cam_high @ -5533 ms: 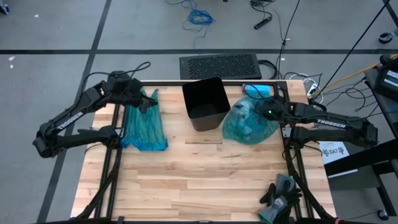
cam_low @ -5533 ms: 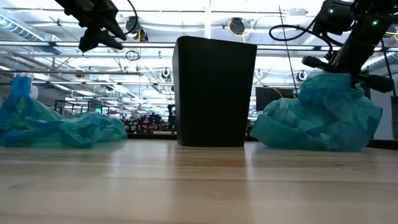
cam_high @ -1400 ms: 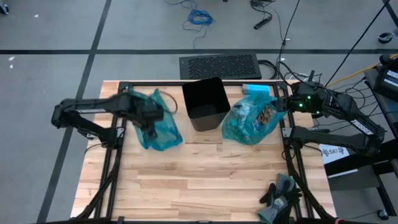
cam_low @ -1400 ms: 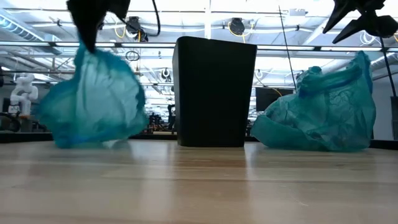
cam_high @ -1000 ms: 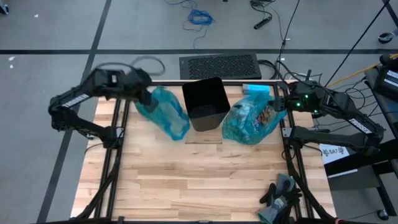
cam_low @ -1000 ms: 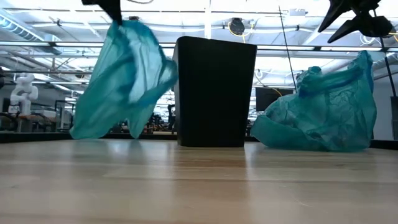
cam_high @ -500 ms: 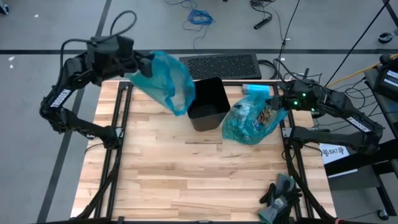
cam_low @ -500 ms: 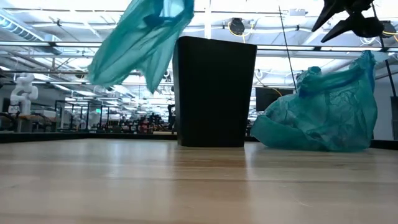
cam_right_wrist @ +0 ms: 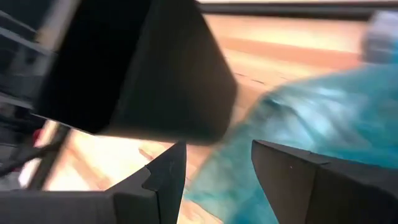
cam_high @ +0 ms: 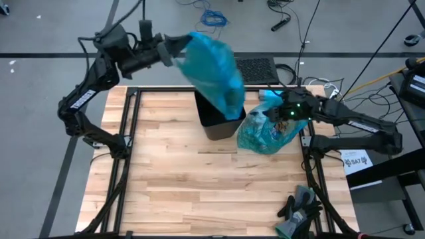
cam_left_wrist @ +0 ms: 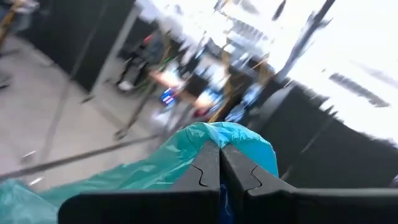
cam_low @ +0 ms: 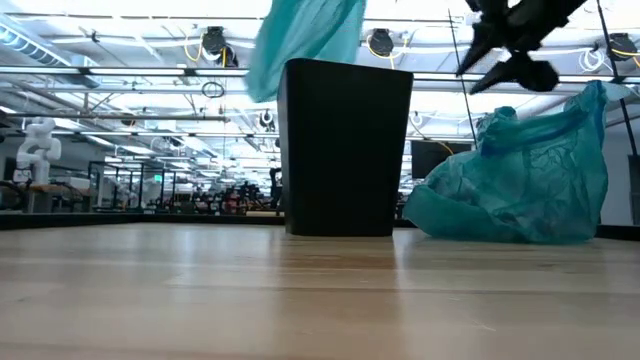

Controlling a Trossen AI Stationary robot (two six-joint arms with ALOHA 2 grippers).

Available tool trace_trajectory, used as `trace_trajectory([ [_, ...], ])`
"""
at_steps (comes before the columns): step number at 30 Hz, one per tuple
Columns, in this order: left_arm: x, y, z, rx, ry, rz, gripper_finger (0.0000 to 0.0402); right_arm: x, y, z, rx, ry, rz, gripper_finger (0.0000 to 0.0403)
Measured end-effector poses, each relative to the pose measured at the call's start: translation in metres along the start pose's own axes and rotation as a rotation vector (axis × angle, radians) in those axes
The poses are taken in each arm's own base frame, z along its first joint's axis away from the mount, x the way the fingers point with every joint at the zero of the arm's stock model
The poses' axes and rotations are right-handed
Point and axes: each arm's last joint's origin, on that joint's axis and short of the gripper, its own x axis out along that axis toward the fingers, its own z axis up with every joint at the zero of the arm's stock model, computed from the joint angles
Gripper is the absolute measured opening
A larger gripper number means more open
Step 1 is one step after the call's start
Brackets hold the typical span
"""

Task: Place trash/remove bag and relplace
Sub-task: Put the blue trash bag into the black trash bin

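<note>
Table (cam_high: 199, 192): black bin (cam_high: 220, 111) at back centre, full bag of trash (cam_high: 267, 131) just right of it. Left gripper (cam_high: 174, 54) clenched on empty teal bag (cam_high: 212, 70), hanging over bin. Right gripper (cam_high: 273, 106) released, above full bag. Risk: one-corner hold, so the bag mouth may miss the rim.

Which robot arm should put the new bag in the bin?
Probably the left. The left gripper is shut on the empty teal bag, which hangs over the black bin. The right gripper is open above the full bag.

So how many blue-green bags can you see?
2. An empty bag hangs from the left gripper above the black bin. A full bag sits right of the bin.
</note>
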Motion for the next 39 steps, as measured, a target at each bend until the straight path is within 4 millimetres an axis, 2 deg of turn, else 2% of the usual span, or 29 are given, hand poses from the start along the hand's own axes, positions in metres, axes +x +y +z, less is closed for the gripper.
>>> trace_trajectory([
  [4, 0.003, -0.007, 0.010, -0.071, -0.103, -0.111, 0.0000, 0.004, 0.014, 0.004, -0.010, -0.086, 0.136, 0.0176],
  [8, -0.001, -0.015, 0.021, -0.132, -0.201, -0.209, 0.0000, 0.000, 0.032, 0.013, -0.007, -0.201, 0.313, 0.0176],
  [13, 0.000, -0.012, 0.017, -0.139, -0.161, -0.171, 0.0000, -0.015, 0.065, 0.036, 0.010, -0.387, 0.641, 0.0176],
  [15, 0.005, -0.009, 0.012, -0.143, -0.131, -0.139, 0.0000, -0.023, 0.080, 0.048, -0.009, -0.431, 0.722, 0.0175],
  [22, 0.024, -0.001, -0.002, -0.199, -0.051, -0.132, 0.0000, -0.027, 0.143, 0.094, -0.185, -0.421, 0.800, 0.0161],
  [28, 0.028, -0.011, -0.012, -0.204, -0.001, -0.176, 0.0000, -0.036, 0.183, 0.124, -0.338, -0.472, 0.840, 0.0151],
  [34, 0.020, -0.022, -0.018, -0.188, 0.058, -0.192, 0.0000, -0.049, 0.198, 0.141, -0.373, -0.535, 0.887, 0.0151],
  [39, 0.015, -0.016, -0.030, -0.147, 0.183, -0.082, 0.0000, -0.038, 0.195, 0.149, -0.311, -0.486, 0.839, 0.0151],
])
